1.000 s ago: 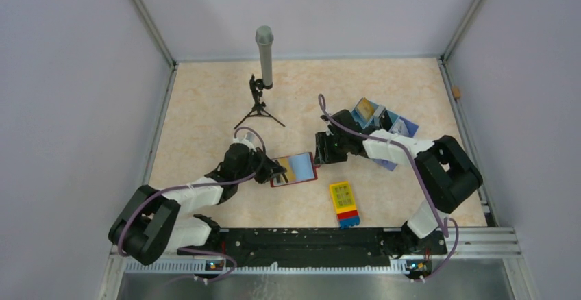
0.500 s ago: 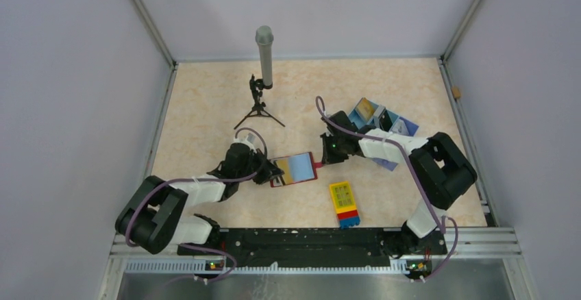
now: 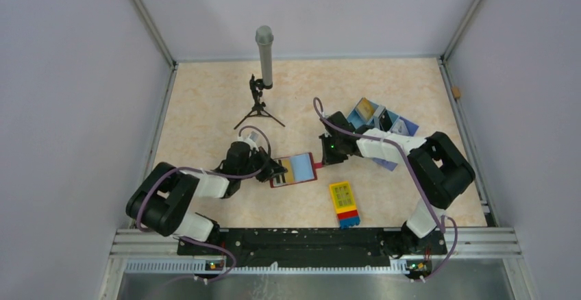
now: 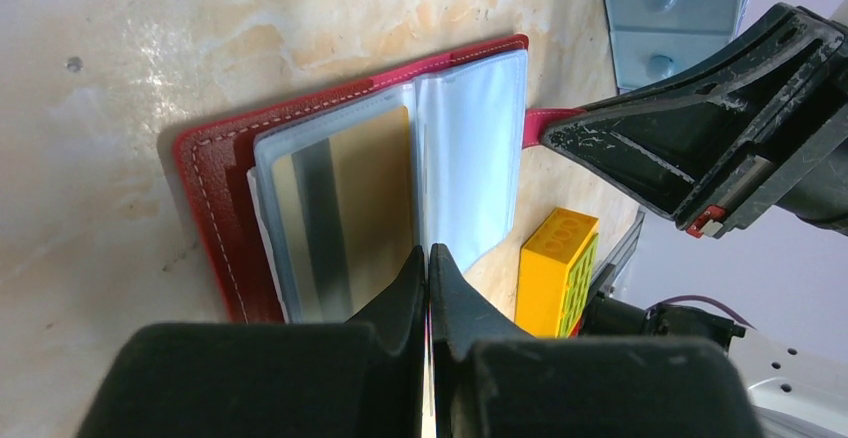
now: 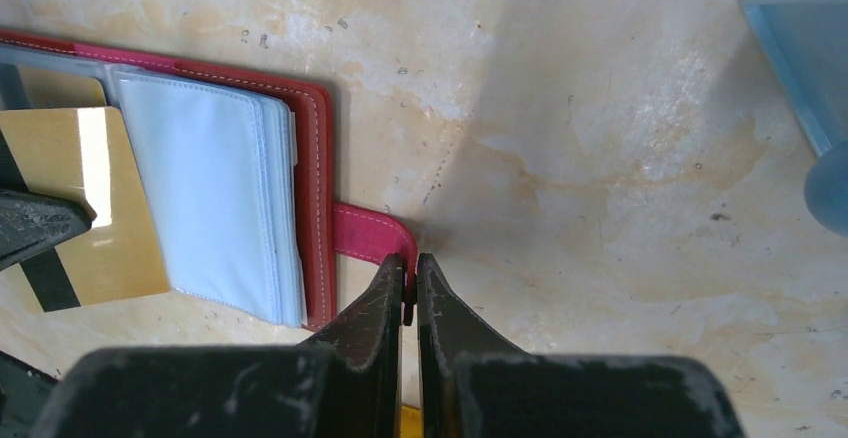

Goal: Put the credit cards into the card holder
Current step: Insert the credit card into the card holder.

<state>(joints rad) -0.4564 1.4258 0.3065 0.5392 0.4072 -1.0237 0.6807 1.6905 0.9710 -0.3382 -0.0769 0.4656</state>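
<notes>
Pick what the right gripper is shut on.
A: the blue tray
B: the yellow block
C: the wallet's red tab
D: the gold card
C: the right wrist view shows the right gripper closed on the end of the red tab of the wallet, apart from the gold card.

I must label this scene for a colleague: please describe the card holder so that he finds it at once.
Look at the middle of the beige table. The card holder lies open there, dark red with blue-grey pockets, unlike the yellow block near it.
</notes>
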